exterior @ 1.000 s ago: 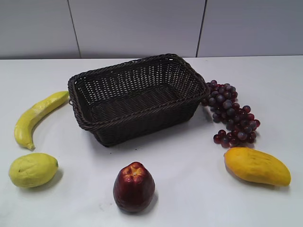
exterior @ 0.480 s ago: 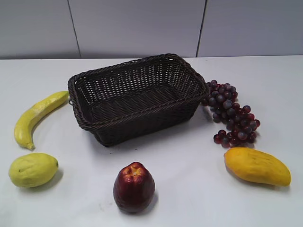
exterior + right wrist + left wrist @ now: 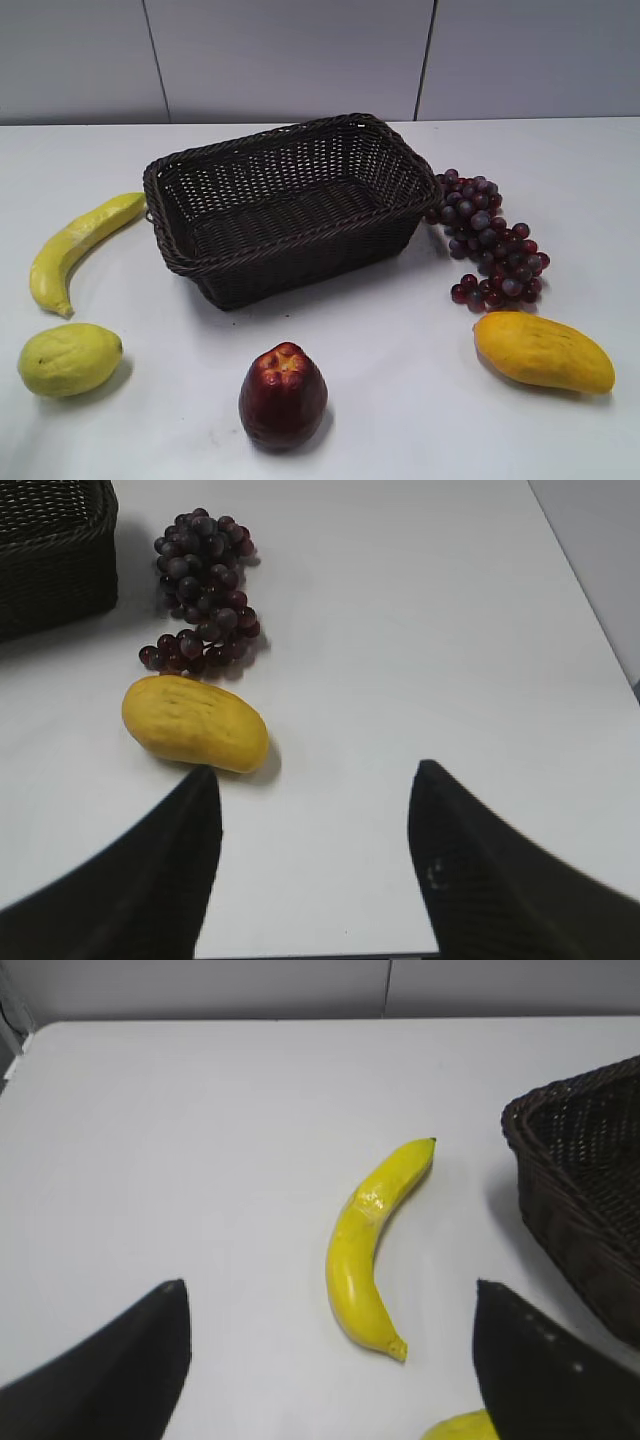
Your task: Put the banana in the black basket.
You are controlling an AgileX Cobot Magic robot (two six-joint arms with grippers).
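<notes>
The banana (image 3: 75, 245) is long, curved and yellow and lies on the white table left of the black basket (image 3: 290, 150). It also shows in the left wrist view (image 3: 370, 1250), with the basket's corner (image 3: 590, 1160) at the right. My left gripper (image 3: 328, 1290) is open and empty, its fingers apart above the table just short of the banana's near tip. My right gripper (image 3: 315, 780) is open and empty, over bare table near the mango. Neither gripper shows in the exterior view. The basket is empty.
A yellow-green lemon (image 3: 68, 358) lies front left and a dark red apple (image 3: 283, 394) front centre. Purple grapes (image 3: 485, 240) lie right of the basket, with an orange-yellow mango (image 3: 543, 350) in front of them. Grapes (image 3: 205, 590) and mango (image 3: 195, 723) show in the right wrist view.
</notes>
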